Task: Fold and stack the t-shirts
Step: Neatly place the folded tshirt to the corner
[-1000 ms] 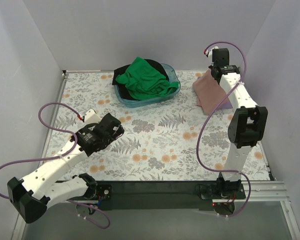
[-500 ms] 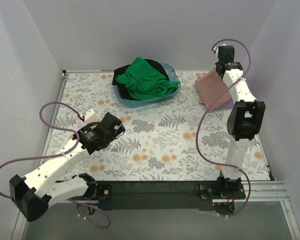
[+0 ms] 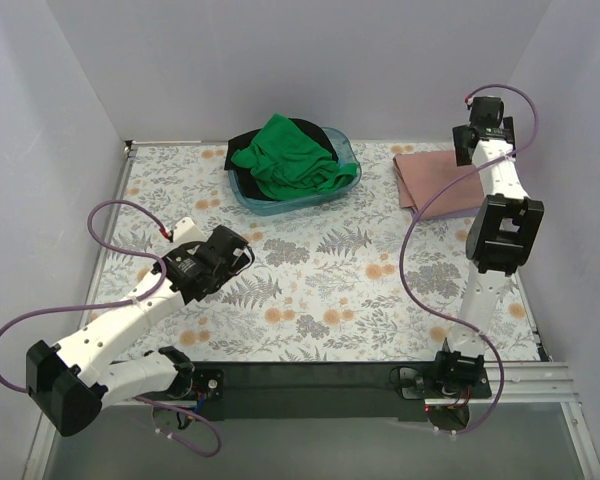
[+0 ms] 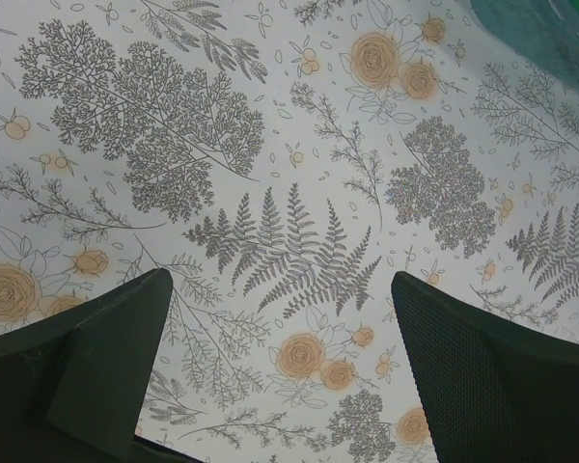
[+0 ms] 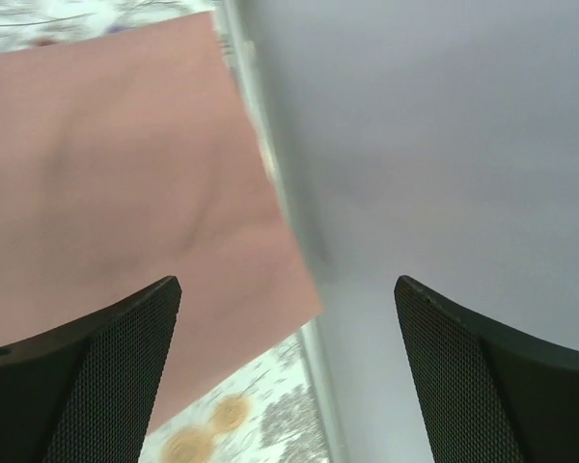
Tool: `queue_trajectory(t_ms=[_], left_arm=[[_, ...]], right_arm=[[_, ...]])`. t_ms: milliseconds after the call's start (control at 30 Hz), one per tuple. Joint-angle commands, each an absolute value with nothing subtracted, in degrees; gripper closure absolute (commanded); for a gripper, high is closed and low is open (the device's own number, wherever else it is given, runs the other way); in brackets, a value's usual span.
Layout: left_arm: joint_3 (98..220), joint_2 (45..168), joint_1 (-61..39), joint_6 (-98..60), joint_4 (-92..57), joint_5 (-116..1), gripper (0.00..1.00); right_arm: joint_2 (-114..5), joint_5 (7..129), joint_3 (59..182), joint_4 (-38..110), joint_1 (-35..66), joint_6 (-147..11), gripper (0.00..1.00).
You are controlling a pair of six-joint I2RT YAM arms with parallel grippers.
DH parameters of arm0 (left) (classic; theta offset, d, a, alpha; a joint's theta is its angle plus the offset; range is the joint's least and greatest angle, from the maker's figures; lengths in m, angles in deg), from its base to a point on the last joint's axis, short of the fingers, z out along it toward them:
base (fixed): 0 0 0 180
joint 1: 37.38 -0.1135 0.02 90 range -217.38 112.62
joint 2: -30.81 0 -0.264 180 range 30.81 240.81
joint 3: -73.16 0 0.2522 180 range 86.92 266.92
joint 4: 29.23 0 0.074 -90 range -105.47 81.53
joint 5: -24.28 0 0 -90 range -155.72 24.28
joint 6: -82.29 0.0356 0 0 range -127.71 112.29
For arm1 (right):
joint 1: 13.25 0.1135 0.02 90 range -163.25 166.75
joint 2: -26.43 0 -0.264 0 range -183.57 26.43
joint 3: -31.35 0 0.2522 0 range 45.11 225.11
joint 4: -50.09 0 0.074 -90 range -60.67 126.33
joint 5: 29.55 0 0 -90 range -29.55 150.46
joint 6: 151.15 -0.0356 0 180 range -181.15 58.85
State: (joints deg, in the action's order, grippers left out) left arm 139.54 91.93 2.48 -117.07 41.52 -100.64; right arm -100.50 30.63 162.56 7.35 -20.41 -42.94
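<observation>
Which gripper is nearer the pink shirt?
Right. The right gripper hangs just above the wall-side edge of the pink shirt; the left gripper is far off, at the near left.

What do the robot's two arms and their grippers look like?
The left arm and right arm both have white links dotted with small holes, joined by chunky black joint housings. A thin purple cable loops loosely along each arm. The left gripper and right gripper each carry two broad black fingers with a fine mesh-like texture.
</observation>
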Motion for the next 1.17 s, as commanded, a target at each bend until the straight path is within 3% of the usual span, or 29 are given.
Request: queue_trajectory(t_ms=[0,167,433,633,833,1133], left_arm=[[142.11,91.28,2.18,-117.22,42.27,-101.84,0.02],[142.91,89.09,2.09,-117.66,43.41,-101.23,0.02],[138.96,84.51,1.30,-113.80,36.40,-97.29,0.02],[137.99,87.93,-0.81,-113.80,36.92,-94.73,0.02],[133.42,87.84,-8.00,-107.38,28.21,-81.99,0.02],[134.12,83.63,-9.51,-108.87,33.39,-85.76,0.02]], right_arm=[[-89.44,42.68,158.34,7.24,-18.71,-50.93,0.02],[-77.65,53.59,143.23,6.62,-16.25,-60.70,0.02],[-44.26,50.53,100.11,15.58,-4.03,-74.04,0.02],[-19.82,53.88,77.51,17.08,-0.42,-79.78,0.02],[-7.07,48.94,70.95,14.79,-0.42,-83.47,0.02],[2.70,47.89,69.89,13.39,-0.42,-84.98,0.02]])
